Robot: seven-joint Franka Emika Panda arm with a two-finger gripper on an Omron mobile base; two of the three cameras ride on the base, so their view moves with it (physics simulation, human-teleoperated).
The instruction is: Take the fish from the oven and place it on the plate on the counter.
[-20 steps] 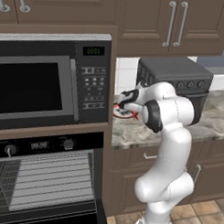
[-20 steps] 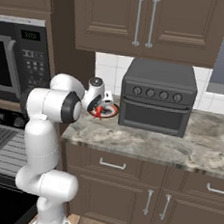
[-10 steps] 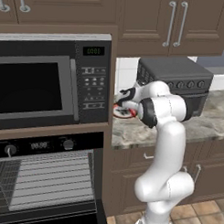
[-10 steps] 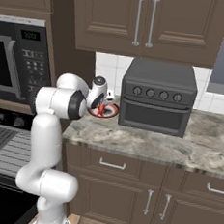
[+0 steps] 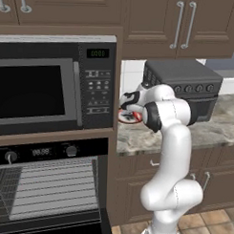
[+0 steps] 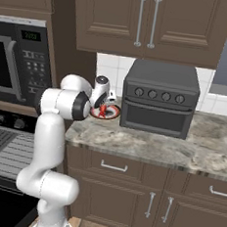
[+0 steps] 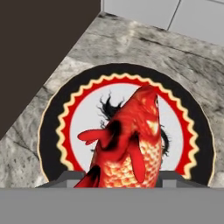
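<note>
The red-orange fish [image 7: 131, 140] sits between my finger tips, just above the plate [image 7: 192, 144], whose red scalloped rim and white ring show around it. My gripper [image 7: 120, 181] is shut on the fish. In the right base view the gripper [image 6: 102, 107] points down over the plate [image 6: 111, 112] at the left end of the counter [image 6: 156, 144], by the wall of the oven column. From the left base camera the plate [image 5: 130, 119] peeks out under the hand [image 5: 129, 102]. The oven [image 5: 49, 183] stands open at lower left, wire racks bare.
A dark grey toaster oven [image 6: 159, 102] stands right of the plate on the counter. The black microwave [image 5: 48, 83] sits above the oven. The oven's lowered door [image 5: 86, 230] juts out beside my base. Drawers and cabinets [image 6: 128, 185] run below the counter.
My elbow and forearm have swung a little to the right and closer to the counter. The hand stays over the plate with the fish in it.
</note>
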